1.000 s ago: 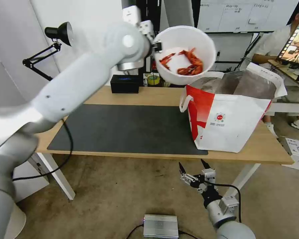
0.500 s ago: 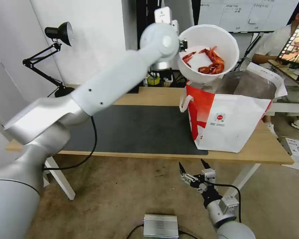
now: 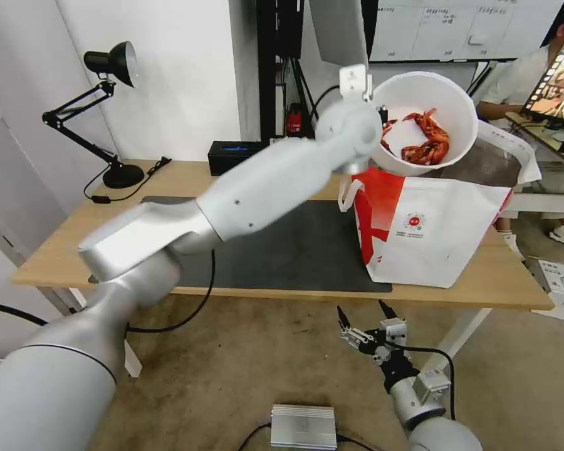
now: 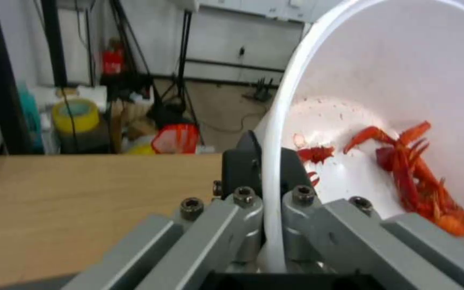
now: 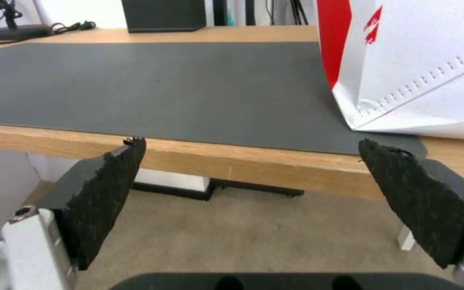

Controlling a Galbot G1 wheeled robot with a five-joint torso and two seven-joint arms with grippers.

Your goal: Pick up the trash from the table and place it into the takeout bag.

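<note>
In the upper right of the head view, the left gripper (image 3: 380,116) pinches the rim of the white bowl (image 3: 448,100), one finger inside and one outside the wall (the left wrist view shows the rim wedged between them). The bowl is tilted, its opening facing the camera, with red crayfish shells (image 3: 425,139) lying in its lower part. It hangs just above the open mouth of the takeout bag (image 3: 432,232), at the bag's left rear edge. The bag stands upright at the right of the table (image 3: 276,181), partly on the dark grey mat (image 3: 282,250). At the lower centre-right, below the table's front edge, the right gripper (image 3: 362,312) waits with fingers spread apart, holding nothing.
</note>
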